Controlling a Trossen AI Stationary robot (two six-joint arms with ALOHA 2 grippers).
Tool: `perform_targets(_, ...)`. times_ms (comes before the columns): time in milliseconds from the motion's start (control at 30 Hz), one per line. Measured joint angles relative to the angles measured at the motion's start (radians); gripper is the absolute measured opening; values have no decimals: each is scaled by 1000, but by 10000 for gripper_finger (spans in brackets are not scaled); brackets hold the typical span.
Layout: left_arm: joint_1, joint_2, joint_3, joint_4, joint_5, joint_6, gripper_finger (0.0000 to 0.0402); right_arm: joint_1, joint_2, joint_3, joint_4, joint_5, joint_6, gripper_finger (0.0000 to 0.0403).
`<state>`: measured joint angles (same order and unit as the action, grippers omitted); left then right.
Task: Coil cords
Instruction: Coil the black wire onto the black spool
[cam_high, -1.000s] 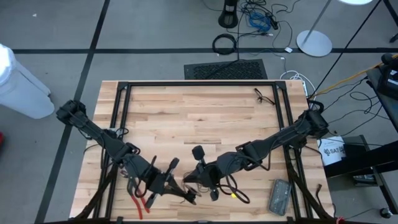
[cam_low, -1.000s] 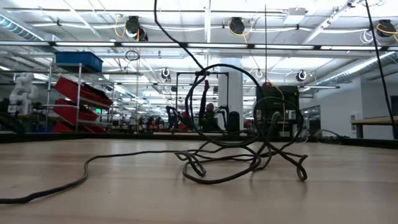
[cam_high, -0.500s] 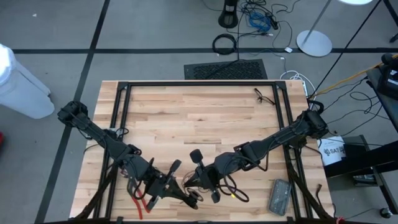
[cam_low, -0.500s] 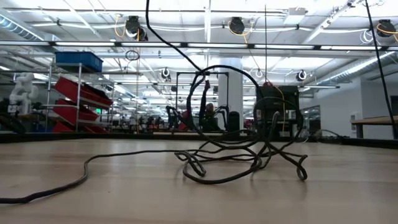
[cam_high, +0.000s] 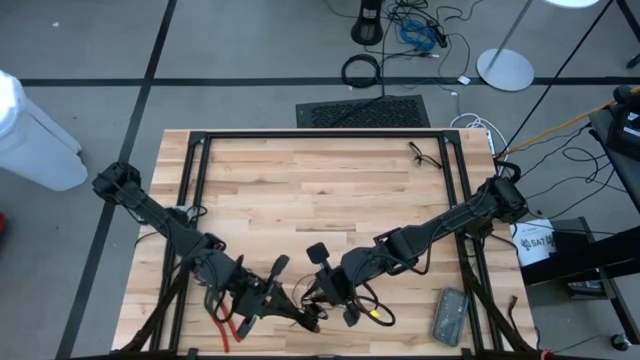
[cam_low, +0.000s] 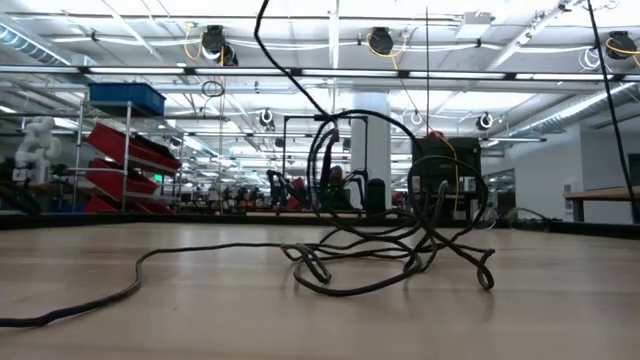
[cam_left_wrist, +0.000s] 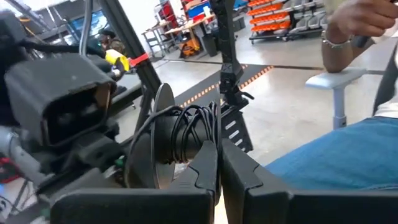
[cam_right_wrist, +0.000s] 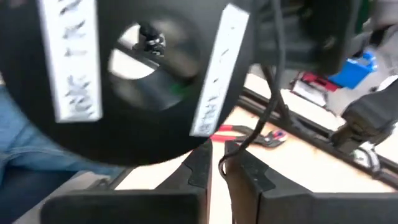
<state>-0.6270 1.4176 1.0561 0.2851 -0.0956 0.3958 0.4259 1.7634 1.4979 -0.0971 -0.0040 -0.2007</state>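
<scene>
The left gripper (cam_high: 292, 318) sits at the lower middle of the high view, fingers pressed together on the cord (cam_left_wrist: 189, 127), whose loops bunch just past its fingertips. The right gripper (cam_high: 318, 297) is just beside it, fingers slightly apart around a cord strand. Red-handled pliers (cam_high: 226, 326) lie to the lower left on the wooden table (cam_high: 300, 180).
</scene>
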Motion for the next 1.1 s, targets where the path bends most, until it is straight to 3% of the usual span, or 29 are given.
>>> perform_targets(367,-54,-3,0,92,-29,73,8,0,0,0,-15,-2,7,59)
perform_targets(733,-129,-28,0,183,-300,137,8,0,-1,0,-55,12,33,71)
perform_targets(867,-151,-42,0,182,-393,137,8,6,-4,0,-80,102,39,71)
perform_targets(967,-164,-47,0,181,-425,143,8,14,-5,1,-147,170,82,71)
perform_targets(1100,-168,-52,0,181,-433,146,8,37,-5,-23,-247,167,167,71)
